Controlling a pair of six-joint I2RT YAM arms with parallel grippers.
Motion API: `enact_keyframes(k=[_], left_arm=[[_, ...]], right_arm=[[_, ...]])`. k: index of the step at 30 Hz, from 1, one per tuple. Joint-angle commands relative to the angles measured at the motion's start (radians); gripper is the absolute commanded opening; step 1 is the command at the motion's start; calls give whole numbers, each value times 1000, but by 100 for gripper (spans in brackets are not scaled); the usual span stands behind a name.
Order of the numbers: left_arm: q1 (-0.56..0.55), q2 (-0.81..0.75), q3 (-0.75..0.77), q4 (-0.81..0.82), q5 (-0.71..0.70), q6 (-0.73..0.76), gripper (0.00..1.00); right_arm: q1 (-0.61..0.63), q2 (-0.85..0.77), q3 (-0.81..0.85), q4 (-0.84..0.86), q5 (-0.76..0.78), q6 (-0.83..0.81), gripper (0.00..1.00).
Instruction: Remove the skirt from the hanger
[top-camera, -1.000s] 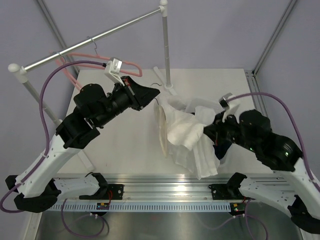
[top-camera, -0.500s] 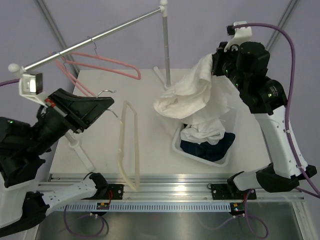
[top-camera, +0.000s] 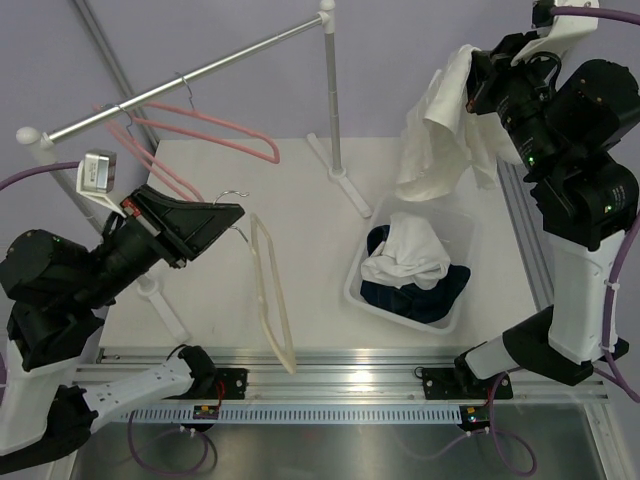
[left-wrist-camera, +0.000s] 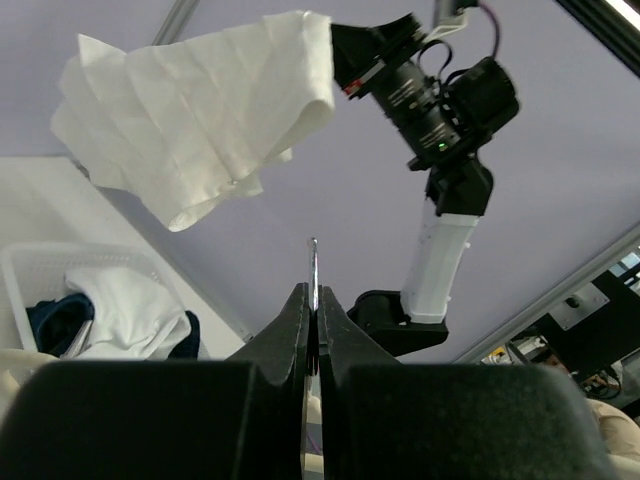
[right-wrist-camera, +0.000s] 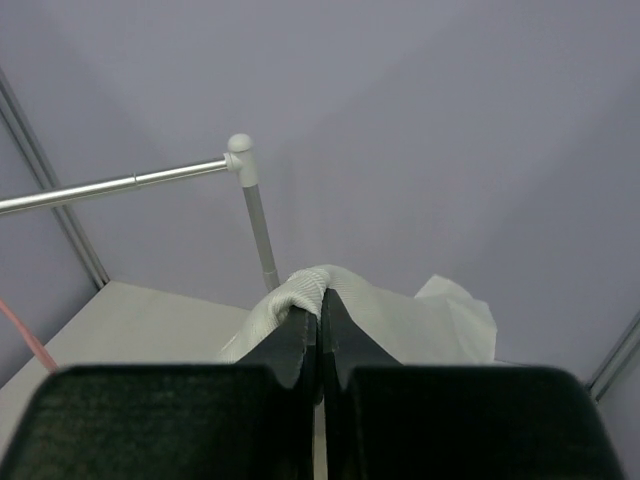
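My right gripper (top-camera: 478, 72) is raised high at the back right and shut on the white skirt (top-camera: 437, 130), which hangs free above the basket. In the right wrist view the skirt's waistband (right-wrist-camera: 310, 285) is pinched between the jaws. My left gripper (top-camera: 236, 212) is shut on the metal hook (left-wrist-camera: 313, 268) of a cream hanger (top-camera: 272, 295). The hanger dangles bare over the table's left-centre. The skirt also shows in the left wrist view (left-wrist-camera: 195, 115).
A white basket (top-camera: 372, 296) at the right holds white and dark blue clothes. A metal rail (top-camera: 190, 76) at the back left carries pink hangers (top-camera: 205, 123). Its upright pole (top-camera: 331, 95) and foot stand at the back centre.
My right gripper has lifted the skirt higher and to the right, clear of the hanger. My left gripper has swung the bare hanger left and held it up.
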Motion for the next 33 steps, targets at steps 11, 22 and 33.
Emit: enact_keyframes(k=[11, 22, 33], left_arm=[[1, 18, -89, 84, 14, 0, 0], [2, 12, -103, 84, 14, -9, 0], [1, 12, -146, 116, 26, -30, 0]], right_arm=[[-36, -104, -48, 14, 17, -67, 0], [-38, -212, -105, 5, 63, -66, 0], [-38, -294, -188, -38, 11, -30, 0]])
